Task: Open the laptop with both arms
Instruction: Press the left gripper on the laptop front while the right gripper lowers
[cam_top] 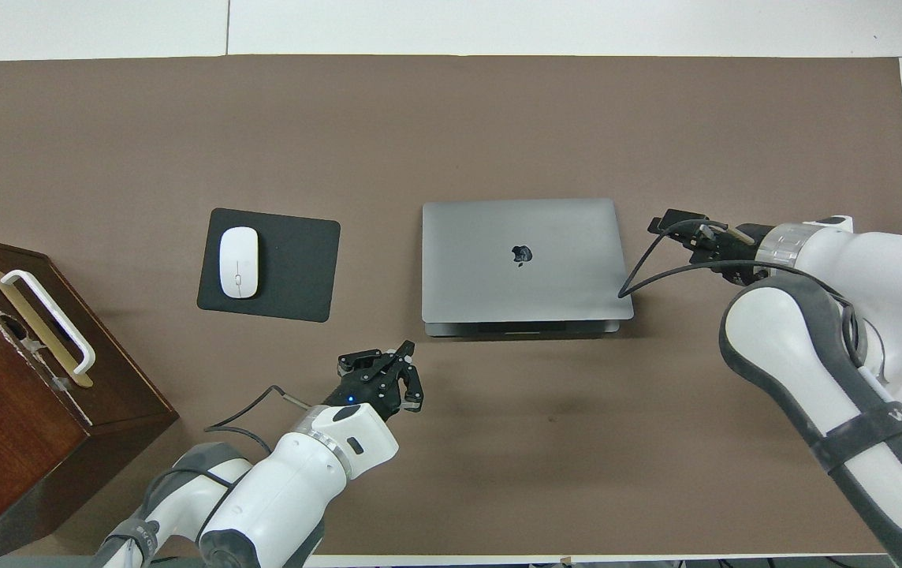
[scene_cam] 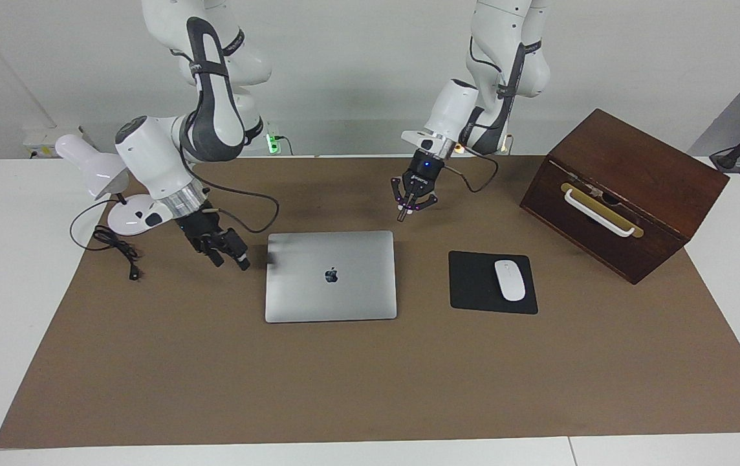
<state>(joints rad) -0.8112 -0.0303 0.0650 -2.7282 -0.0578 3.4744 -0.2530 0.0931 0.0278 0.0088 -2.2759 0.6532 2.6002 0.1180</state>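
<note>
Silver laptop (scene_cam: 330,276), shut, shows a dark apple logo (scene_cam: 331,276).

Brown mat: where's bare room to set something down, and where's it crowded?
Free: the wide strip of brown mat farther from the robots than the laptop and mouse pad.
Crowded: right gripper beside the laptop near the lamp; left gripper above the mat by the laptop's corner; wooden box.
</note>
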